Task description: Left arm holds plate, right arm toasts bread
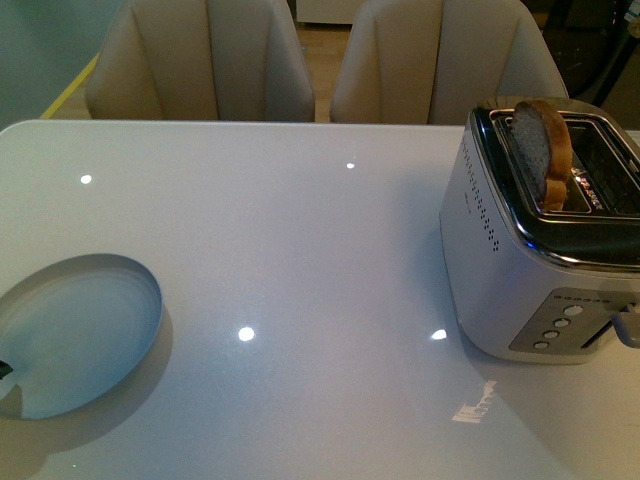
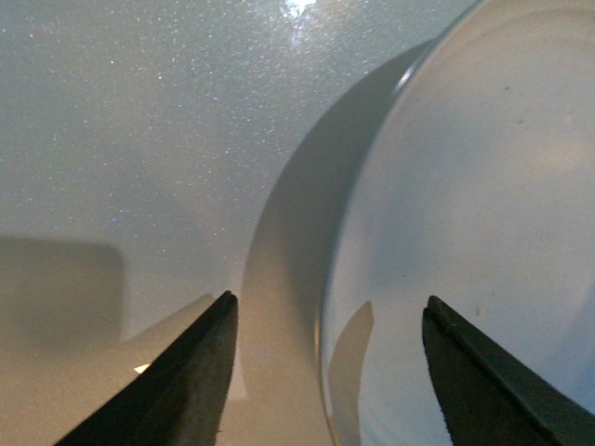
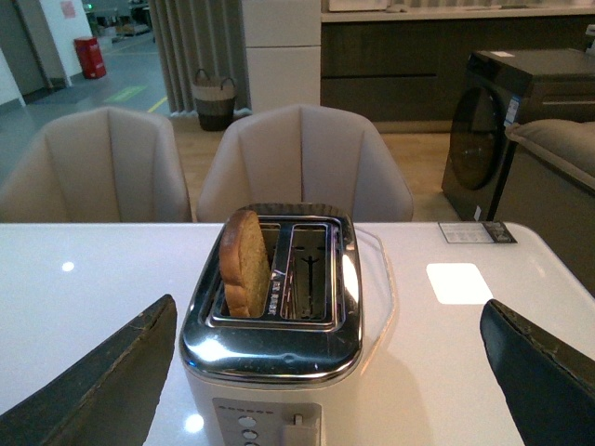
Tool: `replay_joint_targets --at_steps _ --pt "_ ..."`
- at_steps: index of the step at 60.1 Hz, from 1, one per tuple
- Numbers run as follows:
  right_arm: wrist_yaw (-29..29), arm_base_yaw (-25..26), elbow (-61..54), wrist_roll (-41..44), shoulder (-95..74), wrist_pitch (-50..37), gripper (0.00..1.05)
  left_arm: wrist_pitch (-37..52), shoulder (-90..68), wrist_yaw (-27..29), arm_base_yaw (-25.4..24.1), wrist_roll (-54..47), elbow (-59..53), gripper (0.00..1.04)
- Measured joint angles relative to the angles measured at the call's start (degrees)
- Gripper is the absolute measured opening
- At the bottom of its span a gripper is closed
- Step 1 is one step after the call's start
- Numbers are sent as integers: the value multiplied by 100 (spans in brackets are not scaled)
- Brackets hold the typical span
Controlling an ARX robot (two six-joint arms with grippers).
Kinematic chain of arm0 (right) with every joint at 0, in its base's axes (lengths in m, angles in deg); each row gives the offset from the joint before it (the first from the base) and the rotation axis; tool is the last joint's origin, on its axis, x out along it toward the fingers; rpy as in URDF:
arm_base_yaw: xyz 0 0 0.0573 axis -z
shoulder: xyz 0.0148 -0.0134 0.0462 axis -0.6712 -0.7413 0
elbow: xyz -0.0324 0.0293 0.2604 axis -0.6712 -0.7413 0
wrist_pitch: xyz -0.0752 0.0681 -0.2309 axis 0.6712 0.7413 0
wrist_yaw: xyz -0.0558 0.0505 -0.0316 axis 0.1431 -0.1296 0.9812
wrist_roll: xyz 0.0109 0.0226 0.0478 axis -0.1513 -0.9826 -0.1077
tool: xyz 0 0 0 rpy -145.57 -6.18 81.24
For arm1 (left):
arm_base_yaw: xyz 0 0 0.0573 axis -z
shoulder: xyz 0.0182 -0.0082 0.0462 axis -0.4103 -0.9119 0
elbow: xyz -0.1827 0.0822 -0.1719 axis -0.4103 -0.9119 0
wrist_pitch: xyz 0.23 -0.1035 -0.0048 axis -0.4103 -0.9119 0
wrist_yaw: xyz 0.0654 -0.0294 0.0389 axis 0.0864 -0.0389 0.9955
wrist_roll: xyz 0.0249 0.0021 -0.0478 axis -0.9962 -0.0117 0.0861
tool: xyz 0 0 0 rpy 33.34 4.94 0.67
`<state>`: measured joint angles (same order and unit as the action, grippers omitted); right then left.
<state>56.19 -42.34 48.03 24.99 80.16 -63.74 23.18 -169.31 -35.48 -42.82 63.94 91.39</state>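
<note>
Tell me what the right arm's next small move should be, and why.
Probably lower the open right gripper toward the bread and line its jaws up on either side of the slice. The bread stands upright and raised in the toaster slot, its jaws are spread wide and hold nothing, and the left gripper already straddles the rim of the plate, which looks ready to receive it.

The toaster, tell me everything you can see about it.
The toaster is a two-slot model with a pale matte body, rounded corners and a shiny chrome top. It stands upright on the white table, at the robot's right. A column of round buttons and a lever sit on the end facing the robot. One slice of bread stands upright in one slot, its top sticking out; the other slot is empty. Neither end effector touches it.
</note>
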Motion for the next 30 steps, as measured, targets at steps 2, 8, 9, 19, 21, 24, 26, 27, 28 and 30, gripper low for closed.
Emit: replay_joint_targets --at_steps 2,8,9,19,21,24,26,27,28,30 --pt "0 0 0 0 0 0 96 -9 157 0 20 15 -39 75" --pt "0 0 0 0 0 0 96 -46 785 -2 111 87 -168 90" --pt "0 0 0 0 0 0 96 -61 955 -7 144 94 -203 94" --pt "0 0 0 0 0 0 96 -511 2756 -26 669 153 -498 97" --pt "0 0 0 0 0 0 96 -619 3042 -24 776 186 -525 97" --pt "0 0 0 0 0 0 96 -695 3541 -24 946 240 -570 97" --pt "0 0 0 0 0 0 96 -699 3707 -46 1005 256 -570 97" --pt "0 0 0 0 0 0 96 -699 3783 -66 1032 258 -570 97" --pt "0 0 0 0 0 0 96 -699 3812 -68 1040 258 -570 97" --pt "2 0 0 0 0 0 96 -702 3871 -61 1047 264 -570 97"
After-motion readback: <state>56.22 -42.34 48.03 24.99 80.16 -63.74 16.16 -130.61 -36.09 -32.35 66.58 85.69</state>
